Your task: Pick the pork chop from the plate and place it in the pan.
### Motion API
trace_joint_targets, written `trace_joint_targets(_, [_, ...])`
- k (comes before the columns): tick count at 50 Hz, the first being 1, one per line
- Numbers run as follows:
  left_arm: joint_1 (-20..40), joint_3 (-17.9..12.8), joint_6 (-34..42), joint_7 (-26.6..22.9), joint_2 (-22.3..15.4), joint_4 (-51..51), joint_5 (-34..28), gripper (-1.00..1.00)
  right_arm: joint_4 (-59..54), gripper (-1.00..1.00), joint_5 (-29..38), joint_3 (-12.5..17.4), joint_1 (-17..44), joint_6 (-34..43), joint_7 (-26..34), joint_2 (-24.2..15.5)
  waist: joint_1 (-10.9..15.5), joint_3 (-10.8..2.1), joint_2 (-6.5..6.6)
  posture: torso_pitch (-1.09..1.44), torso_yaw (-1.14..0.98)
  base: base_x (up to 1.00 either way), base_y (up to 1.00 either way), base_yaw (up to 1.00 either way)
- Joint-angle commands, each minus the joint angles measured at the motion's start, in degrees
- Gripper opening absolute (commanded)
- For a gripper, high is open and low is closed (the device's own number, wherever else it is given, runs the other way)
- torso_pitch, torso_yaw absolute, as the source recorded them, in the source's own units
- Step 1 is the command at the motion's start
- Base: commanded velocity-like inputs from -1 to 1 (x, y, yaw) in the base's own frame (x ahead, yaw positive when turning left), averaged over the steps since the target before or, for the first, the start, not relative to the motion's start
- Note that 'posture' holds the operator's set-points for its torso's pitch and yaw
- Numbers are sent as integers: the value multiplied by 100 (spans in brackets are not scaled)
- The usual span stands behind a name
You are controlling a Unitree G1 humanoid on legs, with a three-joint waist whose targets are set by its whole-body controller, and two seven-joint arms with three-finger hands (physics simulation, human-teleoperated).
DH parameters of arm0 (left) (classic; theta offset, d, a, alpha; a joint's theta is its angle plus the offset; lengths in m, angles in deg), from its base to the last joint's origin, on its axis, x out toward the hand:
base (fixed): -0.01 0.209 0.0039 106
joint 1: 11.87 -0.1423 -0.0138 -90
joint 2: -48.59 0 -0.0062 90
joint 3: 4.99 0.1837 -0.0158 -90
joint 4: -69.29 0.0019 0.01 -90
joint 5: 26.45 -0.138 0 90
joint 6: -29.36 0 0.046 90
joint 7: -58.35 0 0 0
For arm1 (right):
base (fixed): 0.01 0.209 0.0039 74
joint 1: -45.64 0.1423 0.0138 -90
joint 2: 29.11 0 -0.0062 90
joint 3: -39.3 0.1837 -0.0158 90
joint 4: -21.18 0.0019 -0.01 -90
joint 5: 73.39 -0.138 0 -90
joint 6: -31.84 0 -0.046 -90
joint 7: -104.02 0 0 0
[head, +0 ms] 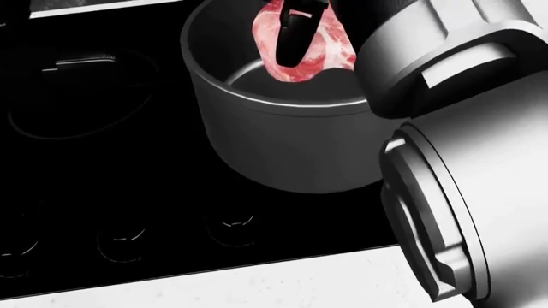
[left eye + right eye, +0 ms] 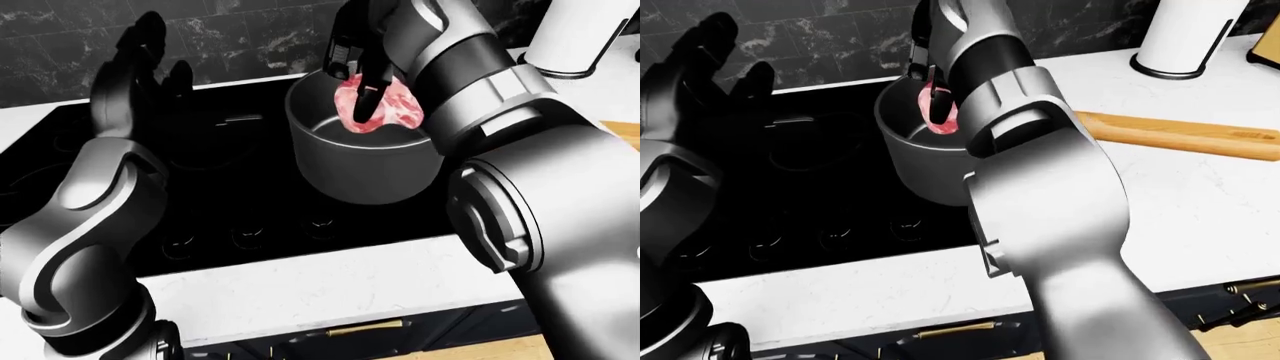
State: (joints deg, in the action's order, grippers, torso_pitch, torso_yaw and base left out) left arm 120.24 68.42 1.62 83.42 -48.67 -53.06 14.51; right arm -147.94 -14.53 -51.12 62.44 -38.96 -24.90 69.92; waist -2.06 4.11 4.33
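Note:
The pink, marbled pork chop point(image 2: 385, 109) hangs upright over the mouth of the grey pan point(image 2: 372, 166), its lower edge inside the rim. My right hand point(image 2: 362, 69) is shut on the chop from above, one dark finger point(image 1: 293, 35) lying across its face. The pan stands on the black stove point(image 2: 230, 187). My left hand point(image 2: 135, 71) is raised over the stove at the left of the left-eye view, fingers spread and holding nothing. The plate is not in view.
A white counter edge point(image 2: 330, 281) runs below the stove. A long wooden utensil point(image 2: 1180, 135) and a white cylindrical container point(image 2: 1185, 37) sit on the counter at the right of the right-eye view. Stove knobs point(image 1: 231, 224) line the stove's lower edge.

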Motion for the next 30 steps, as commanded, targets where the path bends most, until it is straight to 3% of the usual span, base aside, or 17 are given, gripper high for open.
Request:
trace_joint_targets(1, [147, -64, -187, 1, -94, -95, -13, 100, 270, -100, 55, -23, 268, -18, 4, -71, -5, -191, 11, 0, 0, 0, 0, 0])
trace_joint_targets(30, [133, -45, -242, 37, -121, -73, 43, 100, 284, -100, -14, -22, -21, 63, -129, 37, -6, -204, 21, 0, 0, 0, 0, 0])
